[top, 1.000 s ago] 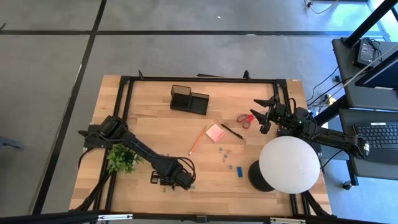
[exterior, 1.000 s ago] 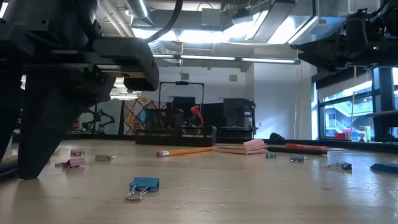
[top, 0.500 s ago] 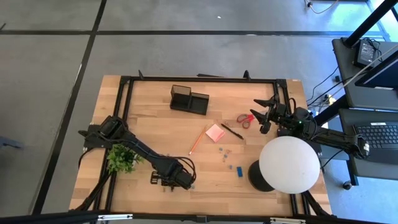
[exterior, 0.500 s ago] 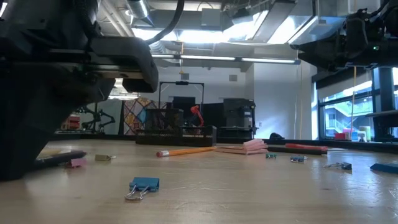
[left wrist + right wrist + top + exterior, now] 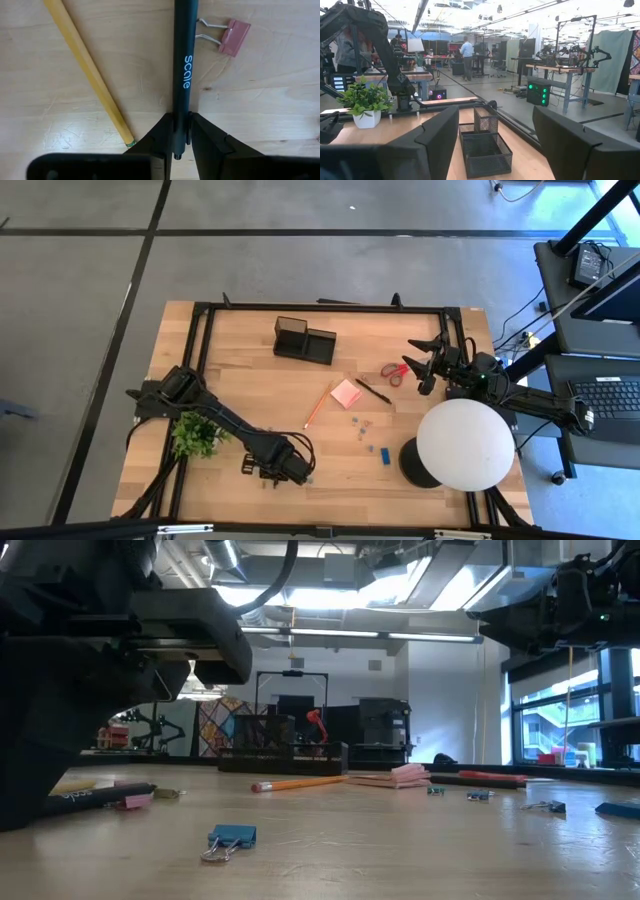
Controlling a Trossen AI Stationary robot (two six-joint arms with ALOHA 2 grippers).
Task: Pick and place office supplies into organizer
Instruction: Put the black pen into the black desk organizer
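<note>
The left gripper sits low at the table's near edge, beside the potted plant, its fingers clamped on the end of a black pen lying on the wood. A yellow pencil lies just beside the pen; a pink binder clip touches its other side. The right gripper hangs with fingers spread, empty, near the red-handled scissors. The black mesh organizer stands at the far side, well apart from the pen.

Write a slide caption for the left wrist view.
Left tool shut on black pen, between pencil and pink clip.
</note>
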